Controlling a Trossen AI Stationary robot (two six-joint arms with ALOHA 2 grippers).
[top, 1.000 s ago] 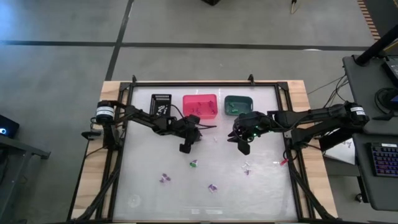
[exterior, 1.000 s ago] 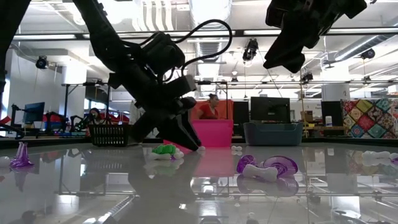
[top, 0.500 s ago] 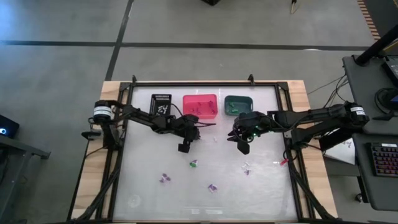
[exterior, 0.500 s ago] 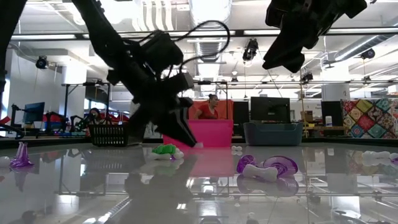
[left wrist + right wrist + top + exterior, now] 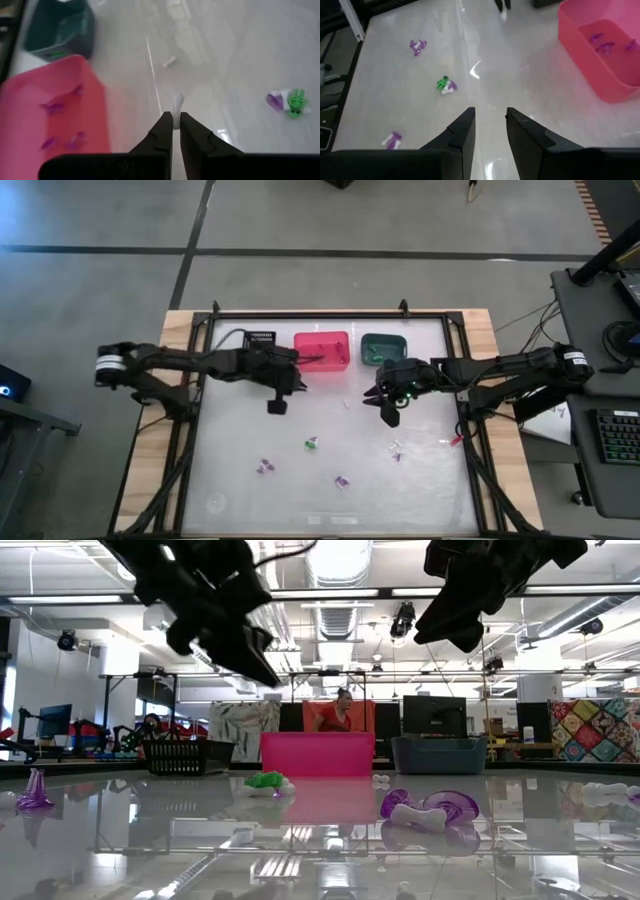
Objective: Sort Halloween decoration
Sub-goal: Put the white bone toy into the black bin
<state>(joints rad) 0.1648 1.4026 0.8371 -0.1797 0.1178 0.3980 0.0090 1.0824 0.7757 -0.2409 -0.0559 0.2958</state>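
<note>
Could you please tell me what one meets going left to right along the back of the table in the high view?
Black bin → pink bin → teal bin.

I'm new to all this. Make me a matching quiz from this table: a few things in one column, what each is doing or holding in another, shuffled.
1. pink bin
2. teal bin
3. left gripper
4. right gripper

a. open, empty
b. holds green trinkets
c. shut on a white trinket
d. holds purple trinkets

Pairs: 1-d, 2-b, 3-c, 4-a
</note>
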